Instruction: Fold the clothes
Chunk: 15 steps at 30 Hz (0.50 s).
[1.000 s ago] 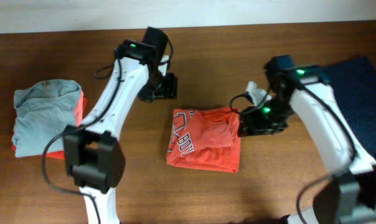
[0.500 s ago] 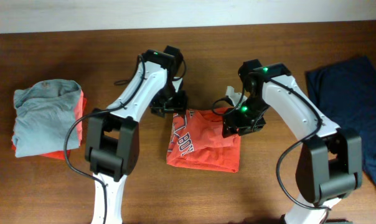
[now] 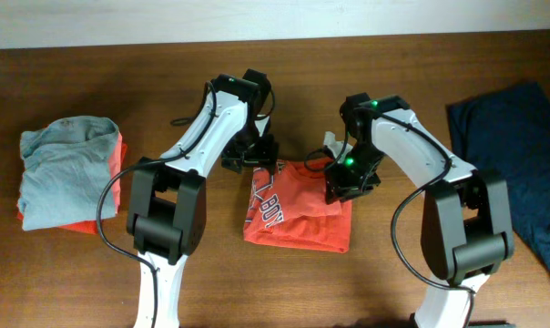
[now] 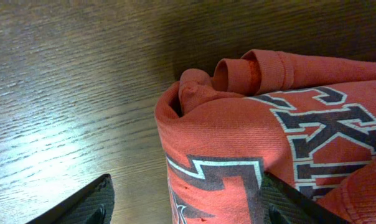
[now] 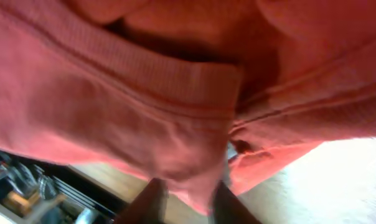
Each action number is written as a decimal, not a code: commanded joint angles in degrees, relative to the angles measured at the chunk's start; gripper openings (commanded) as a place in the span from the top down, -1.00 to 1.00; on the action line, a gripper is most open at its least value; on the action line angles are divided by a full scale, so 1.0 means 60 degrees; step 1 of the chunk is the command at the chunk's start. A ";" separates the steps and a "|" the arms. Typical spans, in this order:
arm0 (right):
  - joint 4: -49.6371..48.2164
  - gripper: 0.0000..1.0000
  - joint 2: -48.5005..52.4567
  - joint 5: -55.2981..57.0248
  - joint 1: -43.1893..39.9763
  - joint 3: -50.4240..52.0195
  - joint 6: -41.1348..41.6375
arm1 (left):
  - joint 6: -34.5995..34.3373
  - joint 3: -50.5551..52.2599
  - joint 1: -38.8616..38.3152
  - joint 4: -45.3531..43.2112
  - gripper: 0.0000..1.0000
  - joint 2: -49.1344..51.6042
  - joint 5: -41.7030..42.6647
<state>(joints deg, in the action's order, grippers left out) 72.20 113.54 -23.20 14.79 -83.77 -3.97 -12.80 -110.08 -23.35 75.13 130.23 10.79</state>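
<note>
Straddling the orange-red T-shirt's (image 3: 298, 214) far left corner, the left gripper (image 4: 185, 205) gapes wide; the right gripper (image 5: 188, 202) is closing on the far right edge, both equally near.

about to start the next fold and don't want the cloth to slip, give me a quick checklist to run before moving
1. Left pincer placed at a corner of the orange-red shirt: ok, open fingers straddle it.
2. Left pincer closed on cloth: not ok, not yet shut.
3. Right pincer gripping the other far corner: not ok, still closing.
4. Right pincer holding every layer: cannot tell.
5. Shirt edge flat: not ok, rolled and bunched by the left pincer.
6. Grey shirt and navy shirt clear of the fold: ok, both apart.
</note>
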 commanded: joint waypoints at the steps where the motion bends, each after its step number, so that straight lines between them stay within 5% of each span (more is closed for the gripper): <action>1: 0.0036 0.81 0.0080 -0.0091 0.0171 0.0058 -0.0062 | 0.0157 0.0036 -0.0164 -0.0051 -0.54 0.0098 0.0135; 3: 0.0346 0.92 0.0076 0.0098 0.0098 0.0058 -0.0055 | 0.0157 0.0036 -0.0226 -0.0055 -0.54 0.0098 0.0135; 15: 0.2594 0.83 0.0080 0.3238 -0.0353 0.0058 0.1566 | 0.0153 0.0040 -0.0251 -0.0120 -0.54 0.0375 0.0138</action>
<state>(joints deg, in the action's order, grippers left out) 86.21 113.54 -10.39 13.19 -83.72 1.67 -12.80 -110.08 -24.73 74.41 130.37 10.79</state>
